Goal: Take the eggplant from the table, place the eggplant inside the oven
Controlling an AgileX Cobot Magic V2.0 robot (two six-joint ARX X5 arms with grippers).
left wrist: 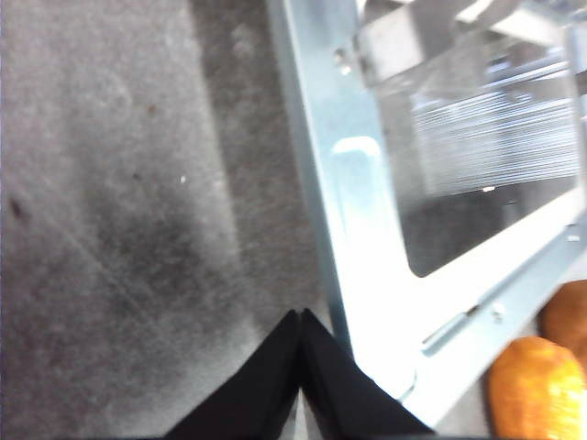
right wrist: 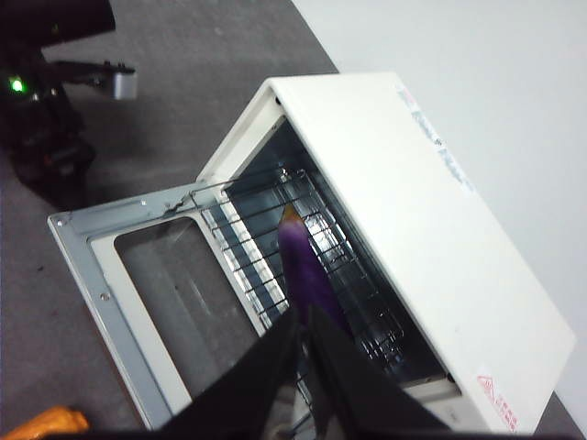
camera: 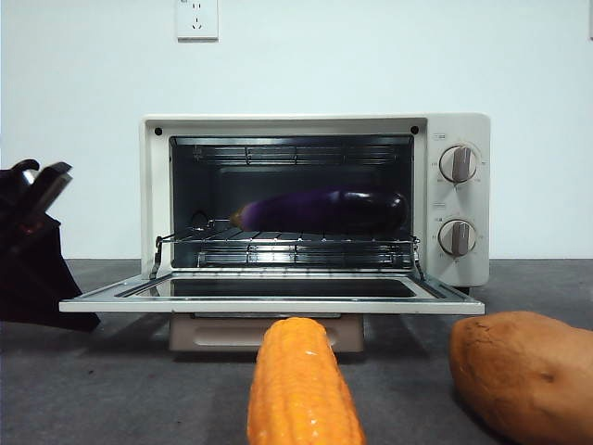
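Note:
The dark-purple eggplant (camera: 324, 211) lies lengthwise on the wire rack inside the cream-white oven (camera: 463, 130), its stem tip pointing left. From the right wrist view the eggplant (right wrist: 307, 266) shows on the rack, under the oven's top (right wrist: 394, 183). My right gripper (right wrist: 303, 316) hangs shut above the oven's open mouth, holding nothing; it is out of the front view. My left gripper (left wrist: 301, 313) is shut over the grey table (left wrist: 119, 229), beside the open door's left edge (left wrist: 367, 229). It shows as a black tip (camera: 42, 190) at the left.
The oven door (camera: 278, 304) lies folded down flat toward the front. An orange-yellow corn cob (camera: 301, 385) lies in front of the door. A brown sweet potato (camera: 523, 371) sits at the front right. The left arm's body (right wrist: 55, 119) stands left of the oven.

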